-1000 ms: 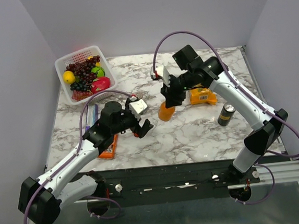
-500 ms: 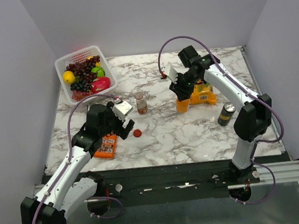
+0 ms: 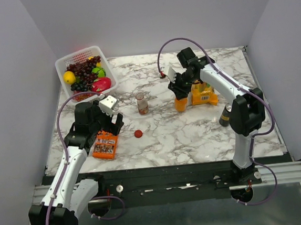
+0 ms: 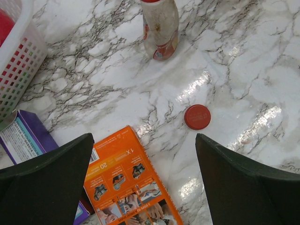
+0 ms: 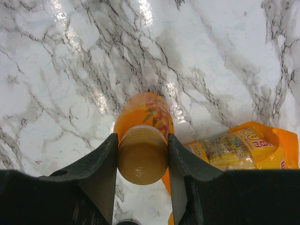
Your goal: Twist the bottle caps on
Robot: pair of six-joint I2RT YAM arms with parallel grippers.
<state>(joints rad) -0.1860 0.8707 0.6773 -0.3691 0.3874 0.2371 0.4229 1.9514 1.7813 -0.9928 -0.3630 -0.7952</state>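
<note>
The orange bottle stands upright on the marble beside a yellow snack bag. My right gripper comes down on it from above. In the right wrist view the right gripper is shut on the tan cap, which sits on the neck of the orange bottle. The clear bottle with reddish-brown contents stands near the table's middle, and the clear bottle runs out of the left wrist view at its top. The red cap lies flat on the table. My left gripper is open and empty, left of the red cap.
An orange box lies under my left gripper, with a purple box beside it. A white basket of fruit stands at the back left. The yellow snack bag and a black can are on the right.
My left arm has drawn back to the left, away from the red cap on the table. The right gripper has carried the orange bottle to the right, up against the snack bag.
</note>
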